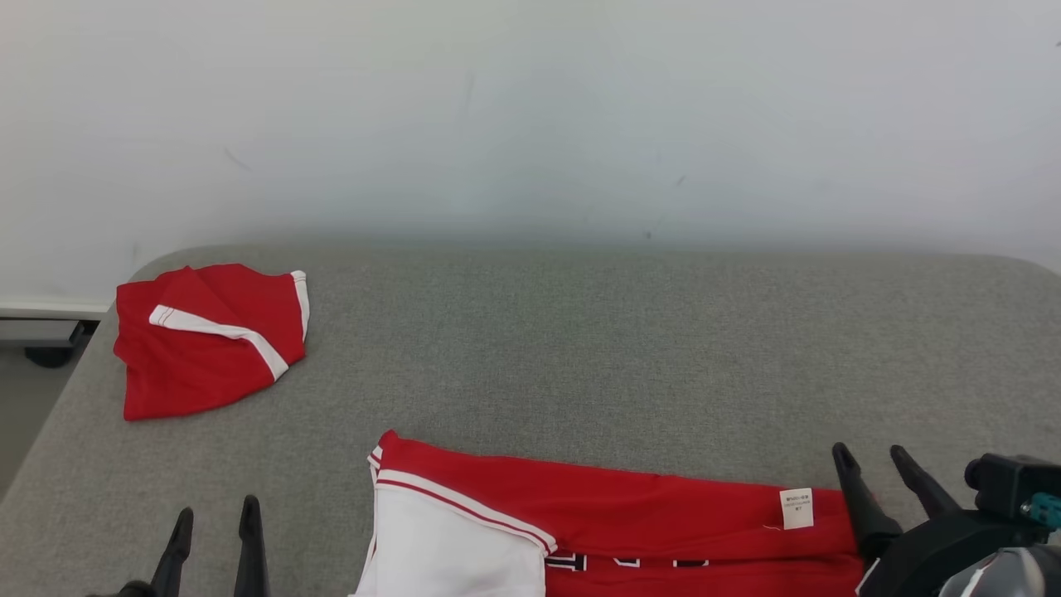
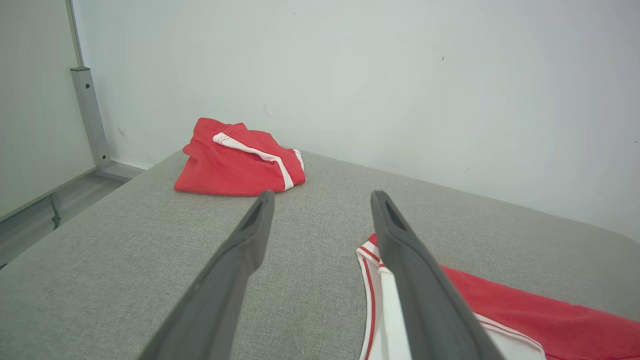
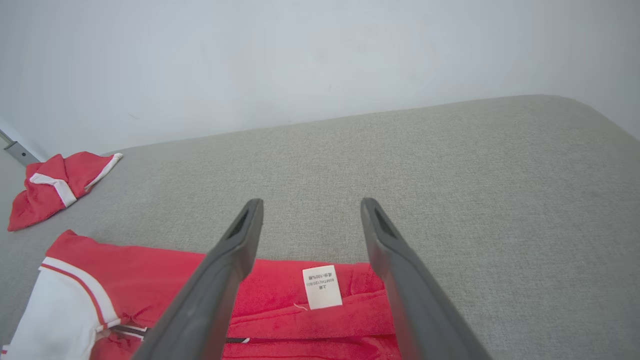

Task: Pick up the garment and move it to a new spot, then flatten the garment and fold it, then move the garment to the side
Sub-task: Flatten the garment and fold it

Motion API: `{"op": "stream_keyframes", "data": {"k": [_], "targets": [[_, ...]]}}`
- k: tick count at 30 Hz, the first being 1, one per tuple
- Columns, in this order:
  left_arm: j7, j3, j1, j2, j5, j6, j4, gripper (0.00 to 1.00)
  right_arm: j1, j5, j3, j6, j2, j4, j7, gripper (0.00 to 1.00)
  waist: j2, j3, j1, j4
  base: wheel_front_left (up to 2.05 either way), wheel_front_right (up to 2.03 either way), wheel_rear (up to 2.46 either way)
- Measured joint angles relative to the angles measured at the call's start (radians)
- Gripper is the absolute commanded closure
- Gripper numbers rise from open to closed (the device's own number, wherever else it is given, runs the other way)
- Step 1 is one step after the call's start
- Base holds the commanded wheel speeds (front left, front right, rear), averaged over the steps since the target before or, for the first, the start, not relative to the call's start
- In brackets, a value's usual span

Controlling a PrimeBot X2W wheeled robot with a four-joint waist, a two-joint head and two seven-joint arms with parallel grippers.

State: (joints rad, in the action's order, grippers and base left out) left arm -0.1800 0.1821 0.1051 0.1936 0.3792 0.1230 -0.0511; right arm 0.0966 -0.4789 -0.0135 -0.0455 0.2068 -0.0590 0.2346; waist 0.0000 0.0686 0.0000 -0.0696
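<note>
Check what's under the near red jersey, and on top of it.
The red jersey lies on the grey tabletop, which shows beyond its far edge. On top is a white care label, near its right end. Anything beneath is hidden by the cloth.

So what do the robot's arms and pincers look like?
Both the left pincer and right pincer have two long, dark grey fingers tapering to narrow tips, each with a slot-like recess near the end. Behind the right one sits a black housing with a teal fitting and a pale grey forearm.
</note>
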Motion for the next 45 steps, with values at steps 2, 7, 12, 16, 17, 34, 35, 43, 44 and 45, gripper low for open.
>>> {"op": "stream_keyframes", "data": {"k": [2,7,12,16,17,34,35,43,44,45], "targets": [[-0.016,-0.001,0.016,0.006,-0.011,0.0,0.0,0.0,0.0,-0.005,0.007,-0.003,-0.026,0.005,-0.033,0.0,0.0,0.006,0.0,0.005,0.0,0.0,0.0],[-0.032,-0.007,0.032,0.007,-0.052,0.0,-0.002,0.0,0.002,-0.019,0.011,-0.002,-0.07,0.033,-0.113,0.0,0.0,0.021,0.0,0.014,0.0,0.0,0.0],[-0.032,-0.01,0.037,0.016,-0.064,0.0,-0.027,0.0,0.01,-0.03,0.012,0.002,-0.093,0.063,-0.156,0.0,0.0,0.027,-0.0001,0.017,0.0,0.0,0.0],[-0.032,-0.006,0.039,0.022,-0.071,0.0,-0.041,0.0,0.015,-0.034,0.012,0.012,-0.097,0.103,-0.182,0.0,0.0001,0.027,0.0,0.019,0.0,0.0,0.0],[-0.032,-0.005,0.039,0.022,-0.071,0.0,-0.044,0.0,0.015,-0.035,0.012,0.014,-0.097,0.11,-0.187,0.0,0.0,0.027,0.0,0.019,0.0,0.0,0.0],[-0.027,0.04,0.035,0.01,-0.072,-0.001,-0.056,0.0,0.003,-0.017,-0.002,-0.001,-0.063,0.17,-0.175,0.0,0.0,0.026,0.0,0.023,0.0,0.0,0.0],[-0.027,0.043,0.035,0.009,-0.072,-0.001,-0.057,0.0,-0.003,-0.016,-0.005,-0.008,-0.053,0.176,-0.155,0.0,0.0,0.026,0.0,0.024,0.0,0.0,0.0],[-0.018,0.064,0.034,0.002,-0.078,-0.015,-0.063,0.0,-0.028,0.024,-0.002,-0.051,0.015,0.247,0.027,0.0,0.0001,0.024,0.0,0.024,0.0,0.0,0.0],[-0.018,0.065,0.034,0.0,-0.084,-0.018,-0.063,0.0,-0.036,0.025,0.001,-0.052,0.017,0.255,0.039,0.0,0.0,0.022,0.0,0.023,0.0,0.0,0.0],[-0.018,0.065,0.033,0.0,-0.09,-0.018,-0.063,0.0,-0.046,0.027,0.008,-0.052,0.017,0.263,0.05,0.0,0.0,0.02,0.0,0.021,0.0,0.0,0.0]]}}
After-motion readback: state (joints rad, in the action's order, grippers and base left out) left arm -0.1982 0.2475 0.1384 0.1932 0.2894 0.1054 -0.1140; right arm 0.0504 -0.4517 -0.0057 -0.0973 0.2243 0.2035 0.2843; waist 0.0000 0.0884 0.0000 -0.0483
